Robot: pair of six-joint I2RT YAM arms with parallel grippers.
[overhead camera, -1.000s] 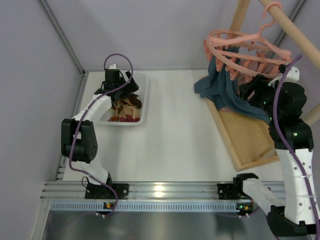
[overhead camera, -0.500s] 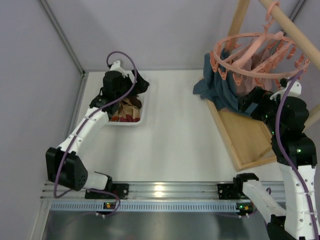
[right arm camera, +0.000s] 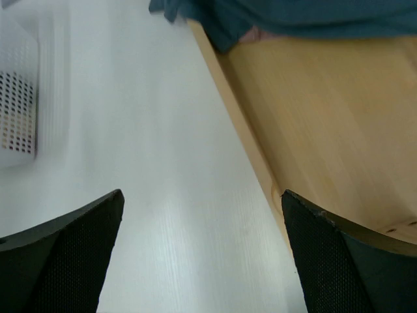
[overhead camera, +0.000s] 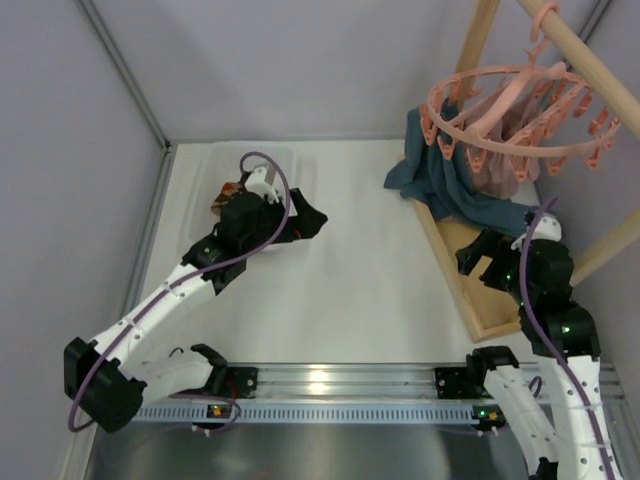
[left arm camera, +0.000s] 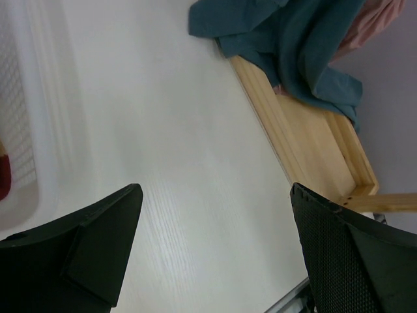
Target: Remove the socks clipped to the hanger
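Salmon-pink round plastic drying hanger (overhead camera: 500,95), two rings with spokes and dangling clips, hung by its hook from the slanted round wooden pole (overhead camera: 590,62) above the far right of the white desk (overhead camera: 370,270). A large teal-blue cloth (overhead camera: 440,180) and a dusty-pink garment (overhead camera: 503,165) hung from its clips. The cloth's lower end lay on the flat pale wooden base frame (overhead camera: 485,290) and spilled over its far corner onto the desk. Could not tell from the overhead view whether any socks were clipped among them.

Socks seen: small red-brown fabric socks (overhead camera: 228,192) lay in the white perforated plastic basket (overhead camera: 270,152) at the far left of the desk, mostly hidden behind the left arm. The left wrist view caught a dark red edge of one inside the basket wall.

Left claw (overhead camera: 308,222) was over bare desk just right of the basket, well apart from the hanger. In the wrist view its black fingers (left arm camera: 98,241) were spread wide with nothing between them.

Right claw (overhead camera: 472,258) was high above the left edge of the wooden base frame, below the hanger and apart from it. Its fingers (right arm camera: 65,254) were wide apart, nothing held, with the frame's edge running under the gap.
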